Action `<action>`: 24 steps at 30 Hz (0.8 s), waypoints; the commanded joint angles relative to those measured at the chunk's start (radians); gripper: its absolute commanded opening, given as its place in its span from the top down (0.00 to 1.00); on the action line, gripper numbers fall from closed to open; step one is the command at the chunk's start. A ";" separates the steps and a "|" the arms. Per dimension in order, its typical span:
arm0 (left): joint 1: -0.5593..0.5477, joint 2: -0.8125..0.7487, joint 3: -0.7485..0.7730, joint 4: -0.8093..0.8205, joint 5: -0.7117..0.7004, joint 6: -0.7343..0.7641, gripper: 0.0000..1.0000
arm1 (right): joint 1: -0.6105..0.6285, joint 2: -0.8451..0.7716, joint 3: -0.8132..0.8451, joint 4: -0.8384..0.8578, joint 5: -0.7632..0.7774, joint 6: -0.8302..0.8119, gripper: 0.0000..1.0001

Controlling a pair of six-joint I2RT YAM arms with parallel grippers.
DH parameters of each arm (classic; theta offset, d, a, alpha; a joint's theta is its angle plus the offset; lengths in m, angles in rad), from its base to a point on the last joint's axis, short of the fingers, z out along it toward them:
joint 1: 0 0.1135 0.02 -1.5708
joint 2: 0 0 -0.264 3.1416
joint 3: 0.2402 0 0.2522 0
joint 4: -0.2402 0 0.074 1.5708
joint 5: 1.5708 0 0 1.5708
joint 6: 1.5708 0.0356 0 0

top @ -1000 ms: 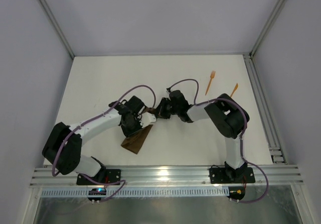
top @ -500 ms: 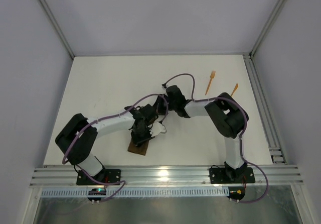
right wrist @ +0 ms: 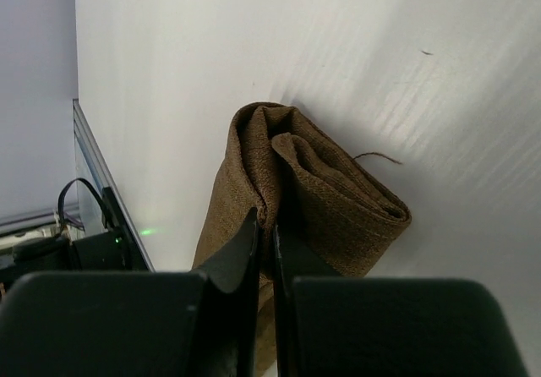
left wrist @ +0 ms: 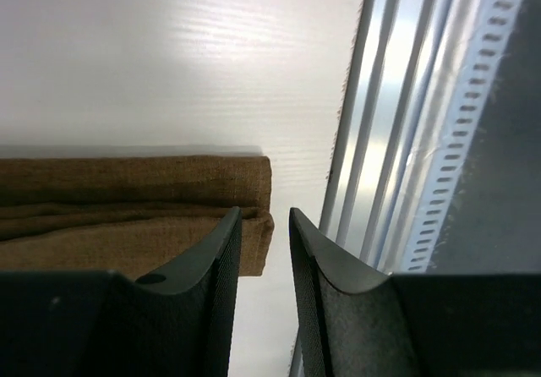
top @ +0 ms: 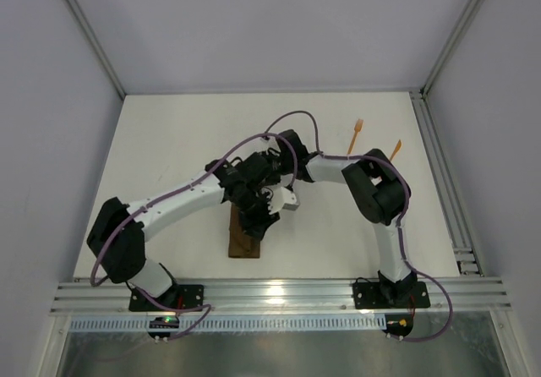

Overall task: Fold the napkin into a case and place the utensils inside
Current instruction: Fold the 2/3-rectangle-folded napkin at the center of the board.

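The napkin is folded into a narrow dark brown strip, the case, lying lengthwise toward the near rail. My left gripper hovers open over its near end. The cloth lies beside the left finger, and its end shows in the gap beside white table. My right gripper is shut on a fold of the cloth at the strip's rolled far end. From above, both wrists crowd over that far end and hide it. The orange fork and the plain pointed utensil lie far right, untouched.
The aluminium rail runs along the near edge, close to the strip's near end, and also shows as the rail in the left wrist view. A side rail borders the right. Purple cables loop above both wrists.
My left arm swung right and forward over the cloth, and its jaws opened off it. The strip turned to point at the near rail. My right gripper stayed shut and shifted slightly back.
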 commanded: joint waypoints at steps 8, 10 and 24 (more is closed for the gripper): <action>0.360 -0.070 -0.086 0.064 -0.133 0.001 0.66 | -0.004 0.032 0.088 -0.088 -0.121 -0.180 0.96; 0.365 -0.033 -0.125 0.163 -0.166 -0.019 0.63 | -0.007 0.042 0.108 -0.105 -0.132 -0.189 0.96; 0.366 0.093 -0.179 0.331 -0.097 -0.221 0.62 | -0.016 0.029 0.151 -0.187 -0.103 -0.223 0.58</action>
